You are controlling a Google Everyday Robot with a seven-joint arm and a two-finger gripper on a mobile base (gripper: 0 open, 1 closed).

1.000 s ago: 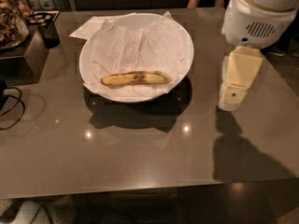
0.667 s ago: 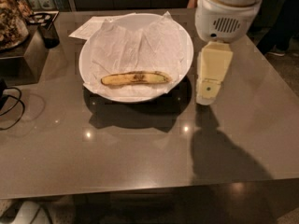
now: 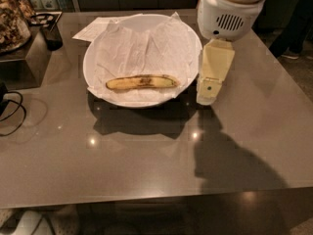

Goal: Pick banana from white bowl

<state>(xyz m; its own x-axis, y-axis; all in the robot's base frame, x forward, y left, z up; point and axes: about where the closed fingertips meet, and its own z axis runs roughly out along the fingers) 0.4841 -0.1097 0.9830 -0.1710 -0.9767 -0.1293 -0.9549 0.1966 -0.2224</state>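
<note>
The banana (image 3: 142, 82) lies flat, dull yellow with dark speckles, in the front part of the white bowl (image 3: 98, 43), on its crumpled white paper lining. The bowl stands on the brown table at centre-left. My gripper (image 3: 208, 94) hangs from the white arm housing (image 3: 227, 9) just right of the bowl's rim, pointing down at the table, a short way right of the banana's right end. It holds nothing.
A flat white paper sheet (image 3: 90, 29) pokes out behind the bowl's left side. A dark cup (image 3: 51, 35) and a cluttered tray stand at the far left. Black cables (image 3: 12, 109) lie on the left edge. The table's front edge (image 3: 146, 197) is near.
The arm and gripper have moved left, from the table's right side to right beside the bowl's rim. The banana and bowl have not moved.
</note>
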